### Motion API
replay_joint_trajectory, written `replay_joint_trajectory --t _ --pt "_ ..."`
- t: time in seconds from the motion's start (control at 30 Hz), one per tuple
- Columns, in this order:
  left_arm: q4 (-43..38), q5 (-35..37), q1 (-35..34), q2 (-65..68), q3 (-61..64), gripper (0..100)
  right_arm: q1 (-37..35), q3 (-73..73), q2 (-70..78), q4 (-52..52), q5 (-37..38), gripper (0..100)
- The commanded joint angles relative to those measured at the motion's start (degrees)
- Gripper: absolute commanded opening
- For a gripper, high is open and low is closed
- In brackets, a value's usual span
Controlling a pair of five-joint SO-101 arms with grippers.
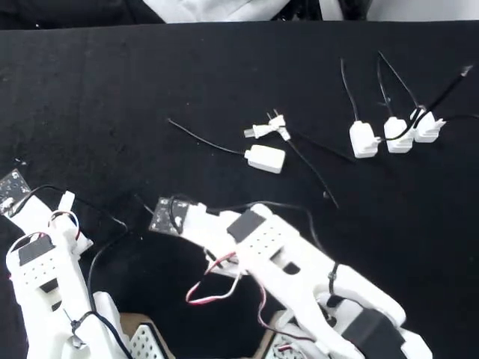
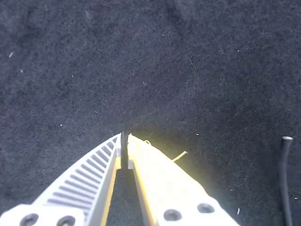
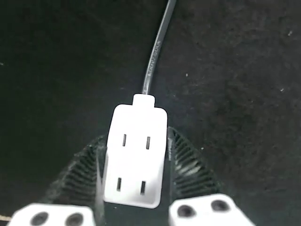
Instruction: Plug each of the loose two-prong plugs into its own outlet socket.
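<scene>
A white outlet socket (image 3: 135, 157) with a black cable (image 3: 157, 44) sits between the dark fingers (image 3: 188, 165) of my right gripper (image 3: 136, 135), which is shut on its sides. My left gripper (image 2: 123, 136) is shut, tips close to the black mat, nothing visibly held. In the high view, another white socket (image 1: 266, 158) lies mid-table. Two loose two-prong plugs (image 1: 262, 132) lie just behind it. Three more white sockets (image 1: 364, 140) (image 1: 398, 136) (image 1: 428, 129) stand in a row at the back right, their black cables crossing. Both arms (image 1: 37, 262) (image 1: 292, 262) are near the front edge.
A black mat (image 1: 112, 82) covers the table. Thin black cables (image 1: 202, 138) trail from the sockets and plugs across the middle. A loose cable end (image 2: 286, 179) lies beside my left gripper. Red and white wires (image 1: 217, 288) hang under the right arm.
</scene>
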Motion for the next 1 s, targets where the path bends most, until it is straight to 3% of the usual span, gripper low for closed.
replay_joint_trajectory --t 0.0,0.07,0.23,0.33,0.7,0.87,0.97 --pt "-0.9 0.4 0.7 -0.4 -0.3 3 -1.2 0.7 -3.6 -0.9 -1.2 9.8" --pt "-0.9 0.4 0.7 -0.4 -0.3 3 -1.2 1.4 -4.9 -1.1 -1.0 12.5" --pt "-0.9 0.4 0.7 -0.4 -0.3 3 -1.1 3.5 -11.2 -1.1 2.8 3.0" --pt "-0.9 0.4 0.7 -0.4 -0.3 3 -1.0 4.6 -15.5 0.4 2.5 3.0" --pt "-0.9 0.4 0.7 -0.4 -0.3 3 -0.4 9.5 -18.9 0.0 1.4 37.7" --pt "-0.9 0.4 0.7 -0.4 -0.3 3 6.5 6.8 -20.2 0.8 1.2 35.1" --pt "-0.9 0.4 0.7 -0.4 -0.3 3 8.9 6.1 -21.1 4.0 1.4 25.8"
